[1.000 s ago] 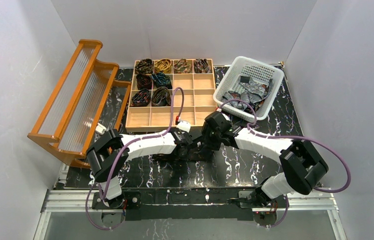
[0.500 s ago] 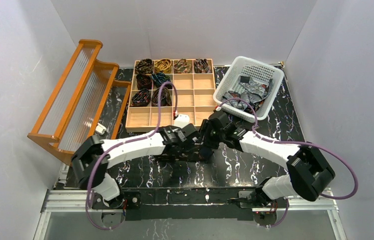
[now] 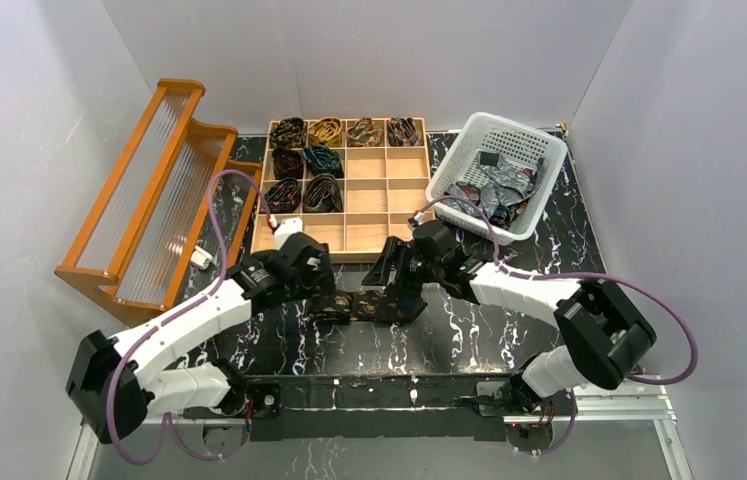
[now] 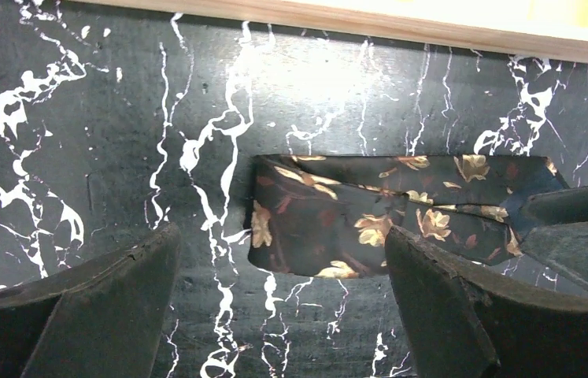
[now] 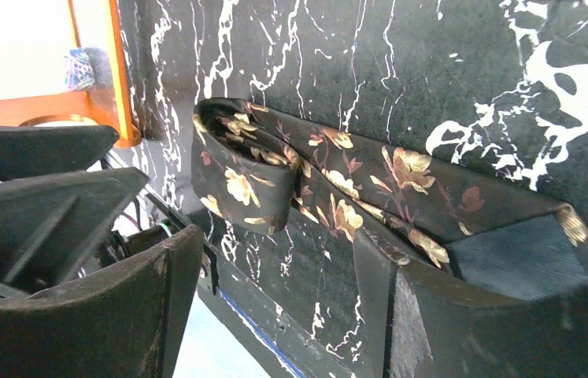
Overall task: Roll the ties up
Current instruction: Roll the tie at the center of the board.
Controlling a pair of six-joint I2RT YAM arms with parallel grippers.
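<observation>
One dark brown floral tie [image 3: 367, 306] lies flat on the marbled table [image 3: 489, 330] between the left gripper [image 3: 317, 290] and right gripper [image 3: 397, 290], just in front of the wooden tray [image 3: 389, 200] holding eight rolled ties [image 3: 287, 160]. Left wrist: jaws spread wide, empty, with the tie's folded end showing between the fingers. Right wrist: jaws parted, gripping nothing, one finger overlapping the tie.

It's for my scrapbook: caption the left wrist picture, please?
Open left claw over a dark flowered tie on black marble table.
</observation>
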